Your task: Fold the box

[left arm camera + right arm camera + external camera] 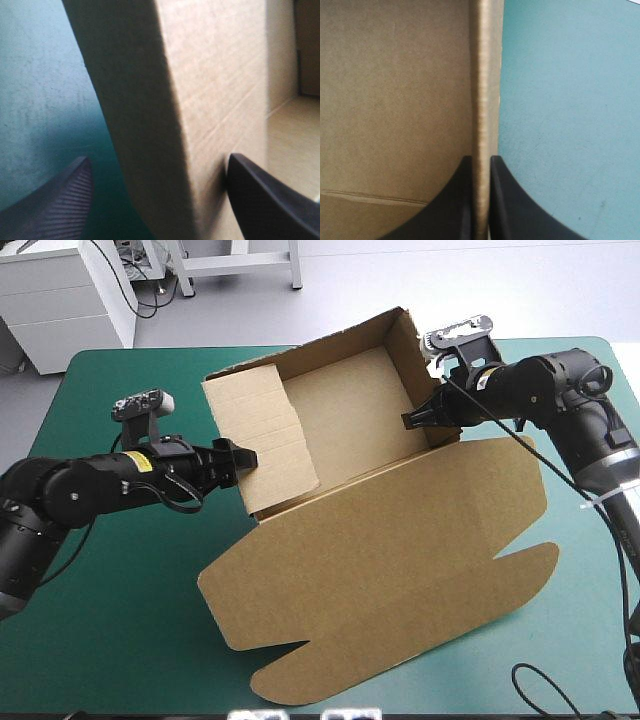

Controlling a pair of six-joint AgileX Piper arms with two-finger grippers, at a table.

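Observation:
The brown box (345, 405) stands mid-table as an open tray with its walls raised. Its lid (400, 540) lies flat toward the front edge. My left gripper (243, 462) is at the box's left wall, which is folded over and thick. In the left wrist view that wall (210, 75) stands between the open fingers of the left gripper (160, 158); one finger touches the wall's inner face, the other is clear of it. My right gripper (412, 421) is shut on the right wall's near end. The right wrist view shows that wall's edge (481, 100) pinched in the right gripper (480, 157).
The teal-green cover (120, 590) lies bare to the left and front left of the box, and also at the right (590, 570). The lid's tabbed edge (300, 685) reaches close to the table's front edge. The box's back wall (340, 335) stands near the far edge.

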